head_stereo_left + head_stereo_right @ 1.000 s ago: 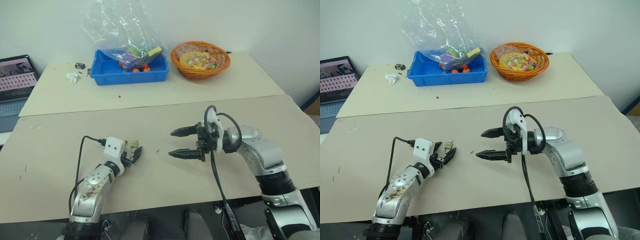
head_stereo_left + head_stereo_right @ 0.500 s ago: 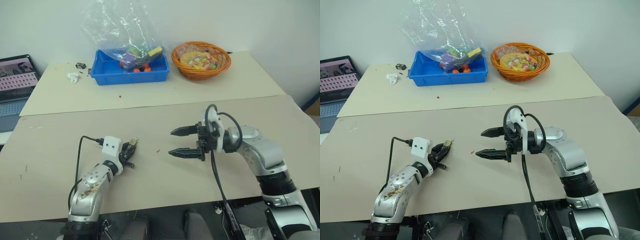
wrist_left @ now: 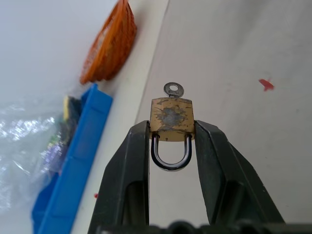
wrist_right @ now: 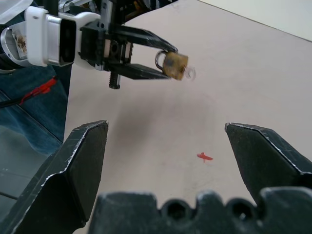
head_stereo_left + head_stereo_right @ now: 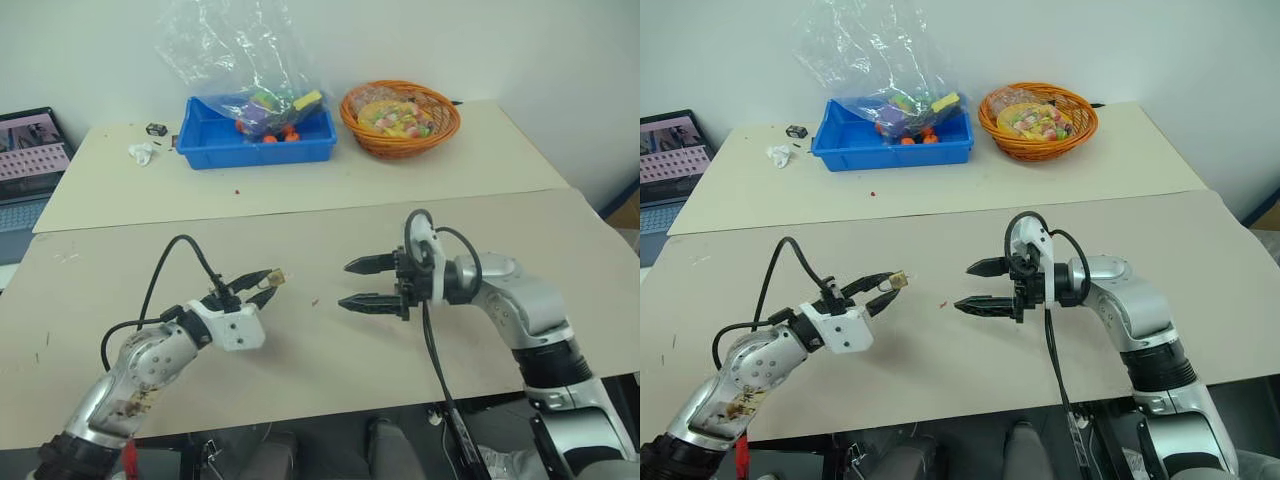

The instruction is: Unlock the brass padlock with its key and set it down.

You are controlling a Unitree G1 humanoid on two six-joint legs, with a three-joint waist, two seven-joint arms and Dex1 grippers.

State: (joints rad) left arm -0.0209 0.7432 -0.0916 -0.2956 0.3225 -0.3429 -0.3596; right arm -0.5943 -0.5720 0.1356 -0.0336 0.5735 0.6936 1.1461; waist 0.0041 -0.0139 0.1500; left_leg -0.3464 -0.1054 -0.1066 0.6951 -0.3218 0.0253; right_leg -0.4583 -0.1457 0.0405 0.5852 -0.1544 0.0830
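Left gripper (image 3: 171,134) clamped on brass padlock (image 3: 171,120), key (image 3: 171,90) inserted, above surface (image 5: 330,370), right gripper (image 5: 364,284) spread wide, facing it

Head stereo pair: high, angled forward and down over the bench (image 5: 330,375), both eyes sharing one scene. Wrist views: close in, facing each other, both catching the brass padlock (image 3: 171,120).

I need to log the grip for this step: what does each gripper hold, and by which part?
The left gripper pinches the brass padlock by its body's two sides. The right gripper is open, holding nothing.
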